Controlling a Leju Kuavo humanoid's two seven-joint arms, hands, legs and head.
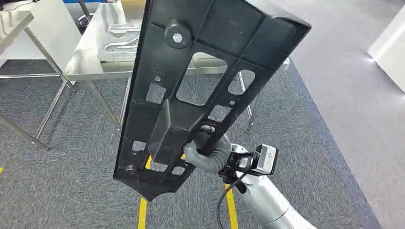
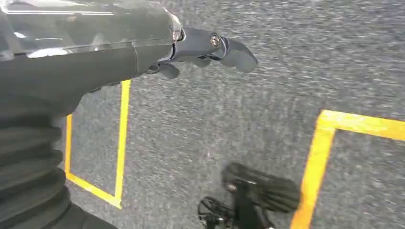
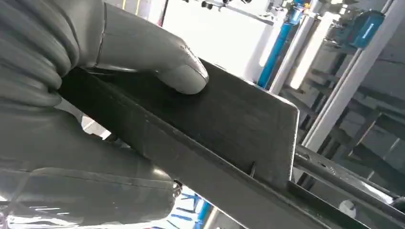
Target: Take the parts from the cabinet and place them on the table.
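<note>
step: carrying | right hand [image 1: 206, 153] gripped long black plastic panel with cut-outs [image 1: 200, 90], raised before steel table [image 1: 90, 52] | left hand [image 2: 200, 47] hung empty, fingers loosely apart | next: lower panel flat onto tabletop (likely beside white parts [image 1: 119, 43])

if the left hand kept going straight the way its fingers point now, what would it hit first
Probably nothing close: the left hand holds nothing and its fingers reach out over bare grey carpet. Depth is unclear, but the carpet looks like the first thing it would meet.

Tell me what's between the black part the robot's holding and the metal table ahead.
Bare grey carpet, in the head view. The black part, gripped by the right hand, overlaps the steel table in that picture.
</note>
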